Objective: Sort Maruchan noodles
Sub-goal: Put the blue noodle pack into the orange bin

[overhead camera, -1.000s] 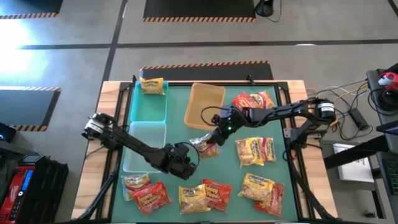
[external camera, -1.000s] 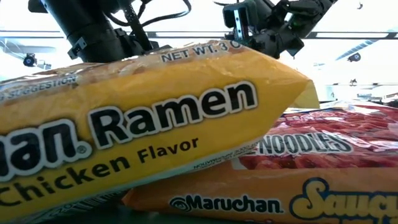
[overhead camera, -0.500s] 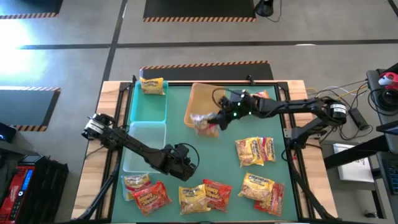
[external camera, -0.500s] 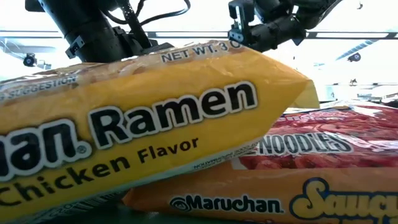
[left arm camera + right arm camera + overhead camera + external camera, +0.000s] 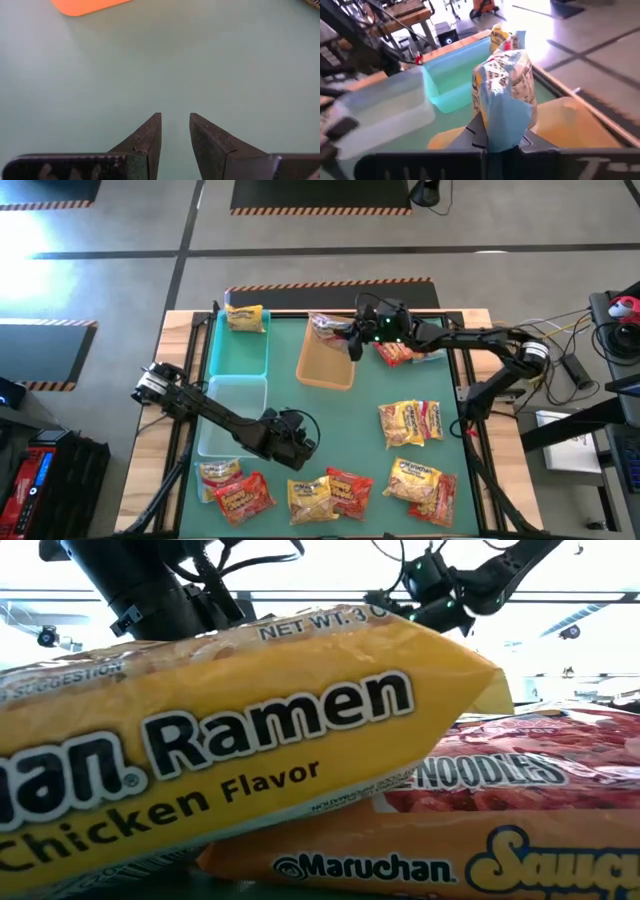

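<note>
The right gripper [image 5: 345,332] has carried its noodle packet [image 5: 327,326] from mid-table to above the tan tray's [image 5: 327,362] far end, jaws pinched on it. Three trays stand here: tan, teal [image 5: 240,350], clear [image 5: 226,415]. One yellow packet [image 5: 245,318] lies in the teal tray. The left gripper [image 5: 300,442] hovers near the front packets, jaws slightly apart, empty.

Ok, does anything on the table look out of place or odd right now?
Nothing spilled or damaged. The loose noodle packets at the near edge overlap untidily, one hangs in the right gripper over the tan tray, and one yellow packet lies in the teal tray.
</note>
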Robot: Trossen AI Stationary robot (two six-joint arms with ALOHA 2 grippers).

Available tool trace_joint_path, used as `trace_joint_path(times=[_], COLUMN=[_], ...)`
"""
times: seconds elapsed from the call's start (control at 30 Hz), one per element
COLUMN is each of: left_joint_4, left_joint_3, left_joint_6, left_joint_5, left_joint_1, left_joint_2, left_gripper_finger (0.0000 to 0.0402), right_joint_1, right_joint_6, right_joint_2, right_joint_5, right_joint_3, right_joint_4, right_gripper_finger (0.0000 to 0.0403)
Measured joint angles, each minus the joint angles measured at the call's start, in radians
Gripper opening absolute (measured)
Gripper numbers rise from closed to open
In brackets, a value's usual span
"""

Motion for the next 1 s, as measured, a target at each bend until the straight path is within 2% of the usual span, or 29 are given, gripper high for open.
trace_joint_path(times=[0.2,0.73,0.87,1.0], left_joint_4=[-0.026,-0.061,-0.065,-0.066], left_joint_3=[0.0,0.0,0.0,0.0], left_joint_6=[-0.028,-0.079,-0.082,-0.085], left_joint_5=[-0.026,-0.025,-0.026,-0.025], left_joint_1=[0.0,0.001,0.002,0.002], left_joint_2=[0.0,0.0,0.0,0.0], left_gripper_finger=[0.0084,0.0084,0.0084,0.0084], right_joint_1=[-0.03,-0.101,-0.106,-0.113], right_joint_6=[-0.141,-0.154,-0.136,-0.133], right_joint_2=[0.117,0.318,0.328,0.327], right_joint_5=[0.033,0.058,0.111,0.114], right_joint_3=[0.007,0.112,0.14,0.177], right_joint_4=[0.033,0.07,-0.029,-0.161], right_gripper_finger=[0.0008,0.0008,0.0009,0.0011])
